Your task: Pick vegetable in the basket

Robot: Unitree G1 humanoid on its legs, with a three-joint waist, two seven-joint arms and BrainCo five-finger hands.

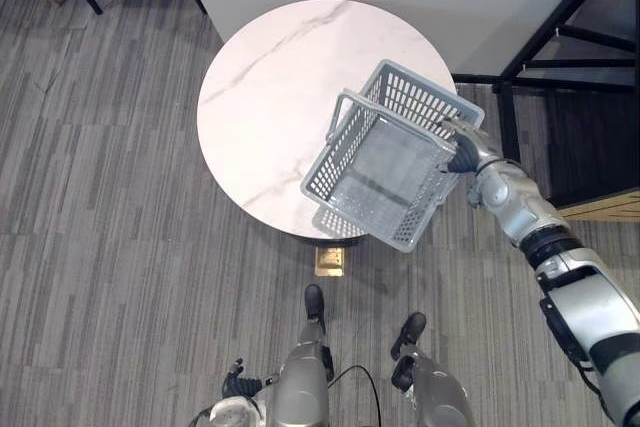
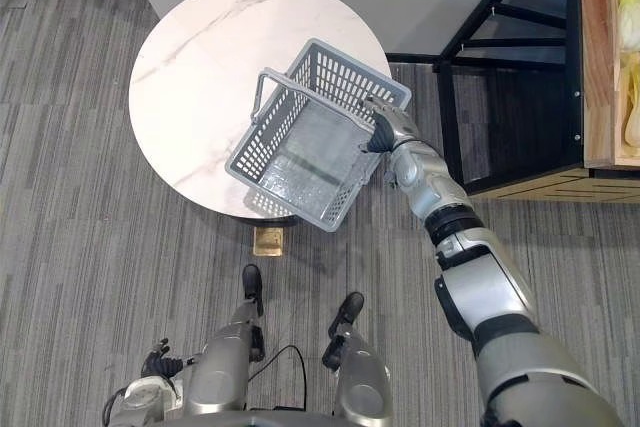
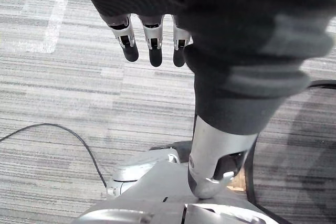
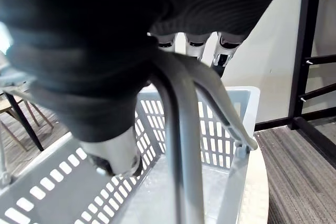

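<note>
one grey basket, handle in right hand

We see a round white marble table on grey carpet floor; beside the table's base lies a small brass plate.

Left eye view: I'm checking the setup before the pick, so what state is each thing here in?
Grey slotted plastic basket: empty, tilted, held up by one handle.
Right hand: shut on the basket's handle, fingers curled over it.
Left hand: open, fingers relaxed, hanging low above the grey carpet.
Round white marble table: standing, its near right edge under the basket.
</note>
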